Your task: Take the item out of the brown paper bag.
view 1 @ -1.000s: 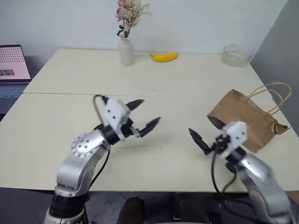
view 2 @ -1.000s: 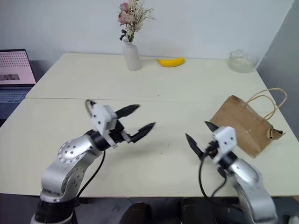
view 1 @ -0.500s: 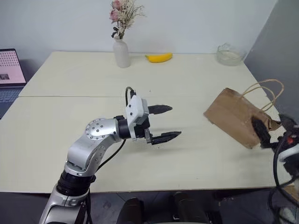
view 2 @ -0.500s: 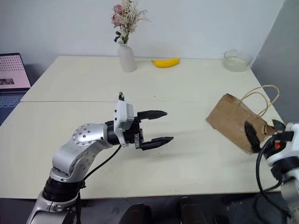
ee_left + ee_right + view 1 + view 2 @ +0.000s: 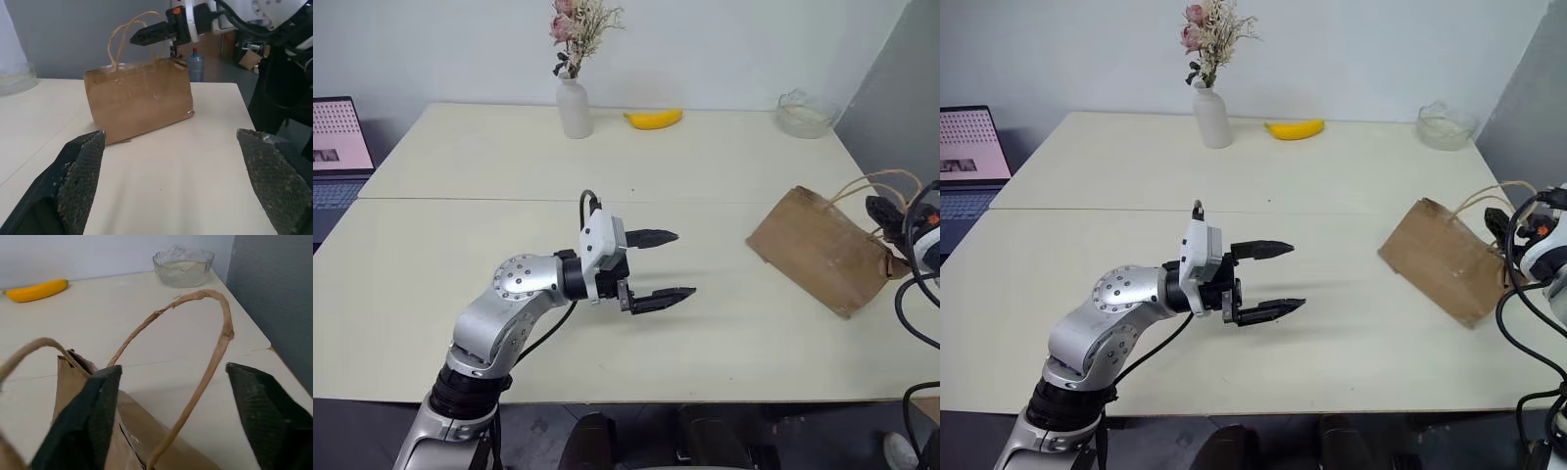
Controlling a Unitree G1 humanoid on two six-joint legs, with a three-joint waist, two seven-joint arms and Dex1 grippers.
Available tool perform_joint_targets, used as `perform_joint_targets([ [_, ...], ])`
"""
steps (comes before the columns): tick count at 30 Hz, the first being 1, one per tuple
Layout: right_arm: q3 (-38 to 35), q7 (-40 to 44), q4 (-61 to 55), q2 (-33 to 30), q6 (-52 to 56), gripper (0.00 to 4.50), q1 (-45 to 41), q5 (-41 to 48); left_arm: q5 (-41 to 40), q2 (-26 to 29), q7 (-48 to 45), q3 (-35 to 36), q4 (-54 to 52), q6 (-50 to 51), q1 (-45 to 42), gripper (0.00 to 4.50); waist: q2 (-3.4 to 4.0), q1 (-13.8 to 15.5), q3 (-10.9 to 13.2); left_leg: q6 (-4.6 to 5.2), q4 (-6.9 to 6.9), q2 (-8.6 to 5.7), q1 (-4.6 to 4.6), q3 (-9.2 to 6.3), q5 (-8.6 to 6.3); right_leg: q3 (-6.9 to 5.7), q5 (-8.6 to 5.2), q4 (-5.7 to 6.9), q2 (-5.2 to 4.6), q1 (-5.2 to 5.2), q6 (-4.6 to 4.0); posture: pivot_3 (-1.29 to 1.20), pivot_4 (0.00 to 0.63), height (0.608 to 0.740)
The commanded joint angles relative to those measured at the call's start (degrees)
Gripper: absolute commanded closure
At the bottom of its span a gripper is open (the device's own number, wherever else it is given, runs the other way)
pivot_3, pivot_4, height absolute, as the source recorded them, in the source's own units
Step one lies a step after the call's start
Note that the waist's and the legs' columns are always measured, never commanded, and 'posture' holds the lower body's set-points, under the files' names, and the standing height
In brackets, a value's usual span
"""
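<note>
While I look down through the left eye view, the brown paper bag (image 5: pixel 822 250) lies on its side near the right edge of the tabletop (image 5: pixel 489 245), its mouth and cord handles turned toward that edge. A broad bare stretch of tabletop separates it from my left pincer (image 5: pixel 671 264), which hangs over the middle, pointing level toward the bag with its two fingers spread wide around nothing. My right pincer (image 5: pixel 886 211) sits at the frame's right margin, just beside the bag's handles. Far back stand a white vase (image 5: pixel 575 108), a banana (image 5: pixel 654 118) and a glass bowl (image 5: pixel 803 116), all well apart from the bag; a laptop (image 5: pixel 337 147) sits off the left side.

From the right eye view I get the same layout: the bag close to the tabletop's right edge, and the right arm reaching in from beyond that edge at handle height.

Through the left wrist view, the bag faces me across open tabletop, handles looping upward, and the right pincer's black fingers (image 5: pixel 151 33) point in at the handles from behind. The drop-off past the tabletop's edge is just beyond the bag.

Through the right wrist view, one handle loop (image 5: pixel 205 333) arches between my fingers, which stand apart on either side without touching it. I cannot see the item; the bag's inside is hidden.
</note>
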Motion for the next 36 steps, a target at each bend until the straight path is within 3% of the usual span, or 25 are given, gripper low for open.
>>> perform_joint_targets([
  [1, 0.1, 0.8, -1.8, -1.3, 0.2, 2.38, -1.8, -0.1, -2.0, 0.9, -1.4, 0.5, -2.5, 0.3, 0.0, 0.0, 0.0, 0.0, 0.0, 0.0, 0.0, 0.0, 0.0, 0.01, 0.0, 0.01, 0.0, 0.0, 0.0, 0.0, 0.0, 0.0, 0.15, 0.74],
  [7, 3.0, 2.6, -5.0, -3.2, -1.9, 4.48, -1.5, -3.1, -5.5, 1.4, -2.8, 1.5, -2.8, 2.1, -0.6, 0.0, 0.01, -0.1, 0.0, 0.0, 0.0, 0.02, 0.02, 0.01, 0.0, 0.0, 0.0, 0.02, 0.0, -0.01, 0.01, 0.0, 0.15, 0.74],
  [15, 11.3, 6.9, -6.1, -6.8, -7.6, 4.48, -7.3, -9.6, -7.1, 1.7, 1.4, 4.4, -3.1, 4.0, -1.8, 0.0, 0.02, -0.2, 0.0, 0.0, 0.01, 0.01, 0.04, 0.05, 0.0, 0.03, 0.01, 0.02, 0.0, -0.02, 0.01, 0.0, 0.15, 0.74],
  [21, 19.6, 11.2, 1.0, -4.5, -10.9, 4.48, -20.6, -12.6, -2.4, 0.2, 13.5, 10.8, -6.7, 1.4, 7.1, 0.0, 0.07, -0.6, 0.0, 0.0, -0.01, 0.08, 0.04, 0.05, 0.0, 0.05, 0.01, 0.02, 0.01, -0.05, 0.01, 0.0, 0.15, 0.74],
  [27, 27.2, 14.5, 10.8, 4.0, -15.2, 4.48, -32.0, -15.4, 1.3, -0.2, 21.2, 17.3, -9.5, -1.3, 16.9, 0.0, 0.08, -0.3, 0.1, 0.0, -0.01, 0.14, 0.03, 0.04, 0.0, 0.02, 0.01, 0.04, 0.0, -0.07, -0.01, 0.0, 0.15, 0.74],
  [36, 35.2, 16.7, 32.5, 24.7, -26.0, 4.48, -46.8, -21.2, 2.8, -0.8, 26.3, 23.4, -13.8, -3.9, 26.8, 0.0, 0.11, -0.1, 0.1, 0.0, -0.02, 0.17, -0.07, 0.07, 0.0, -0.01, 0.02, 0.08, -0.05, -0.2, -0.05, 0.0, 0.15, 0.74],
])
